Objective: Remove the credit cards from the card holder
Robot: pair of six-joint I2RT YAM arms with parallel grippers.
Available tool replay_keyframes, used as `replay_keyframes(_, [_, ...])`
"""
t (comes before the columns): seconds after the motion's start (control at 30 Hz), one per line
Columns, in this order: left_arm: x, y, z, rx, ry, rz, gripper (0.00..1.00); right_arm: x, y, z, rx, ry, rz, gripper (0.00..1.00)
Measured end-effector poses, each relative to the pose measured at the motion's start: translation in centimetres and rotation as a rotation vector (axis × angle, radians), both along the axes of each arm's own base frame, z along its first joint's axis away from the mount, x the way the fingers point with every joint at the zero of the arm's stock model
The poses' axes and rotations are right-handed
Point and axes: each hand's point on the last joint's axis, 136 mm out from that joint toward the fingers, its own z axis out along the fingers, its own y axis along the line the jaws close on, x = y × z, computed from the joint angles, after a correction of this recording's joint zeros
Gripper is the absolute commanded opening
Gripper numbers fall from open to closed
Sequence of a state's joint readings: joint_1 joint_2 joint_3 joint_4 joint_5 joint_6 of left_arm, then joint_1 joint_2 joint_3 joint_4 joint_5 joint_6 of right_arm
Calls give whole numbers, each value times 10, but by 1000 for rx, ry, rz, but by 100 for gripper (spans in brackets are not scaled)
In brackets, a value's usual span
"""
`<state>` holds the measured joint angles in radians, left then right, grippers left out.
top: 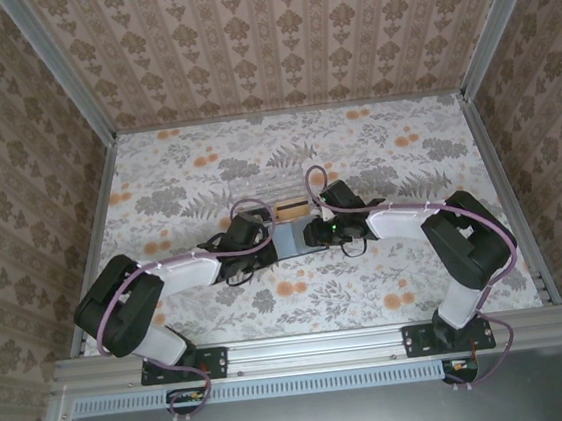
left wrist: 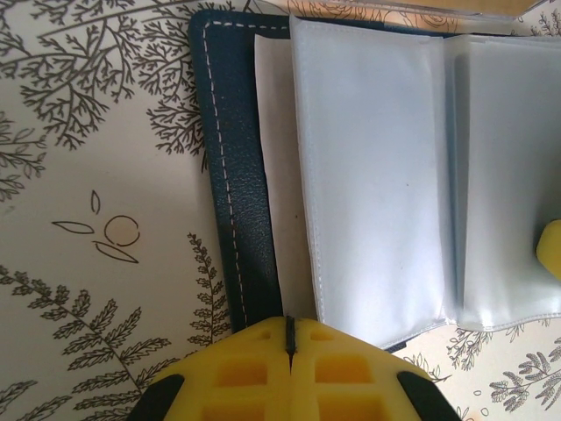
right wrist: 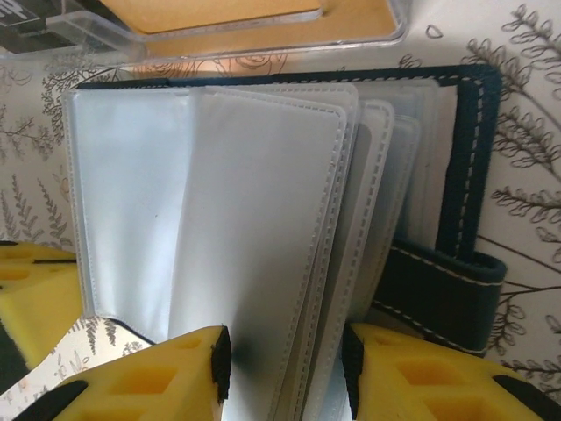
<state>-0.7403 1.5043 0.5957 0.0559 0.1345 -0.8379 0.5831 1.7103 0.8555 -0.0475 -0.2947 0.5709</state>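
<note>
Open navy card holder [right wrist: 469, 175] on a floral table [left wrist: 105, 175], a robot gripper at each side.
The left gripper [left wrist: 289, 326], fingers pressed together, has the holder's stitched cover edge just ahead of its tips. The right gripper [right wrist: 285, 342] straddles a bundle of the holder's clear sleeves. Beyond its fingertips, an orange-tan card [right wrist: 219, 10] lies in a clear box [right wrist: 372, 31].

damask-patterned beige walls [top: 273, 40] on three sides of a floral-clothed table [top: 176, 171], aluminium rail [top: 305, 347] along its near edge
</note>
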Motion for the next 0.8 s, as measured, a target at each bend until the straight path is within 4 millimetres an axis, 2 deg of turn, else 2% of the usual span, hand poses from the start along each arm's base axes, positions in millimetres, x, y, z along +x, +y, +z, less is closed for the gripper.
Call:
replay_keyframes(0.47, [-1, -2, 0, -3, -2, -6, 0, -5, 8, 15, 43, -5, 23, 43])
replay_keyframes(0.8, [-1, -2, 1, -4, -3, -6, 0, 5, -13, 30, -104, -93, -42, 44])
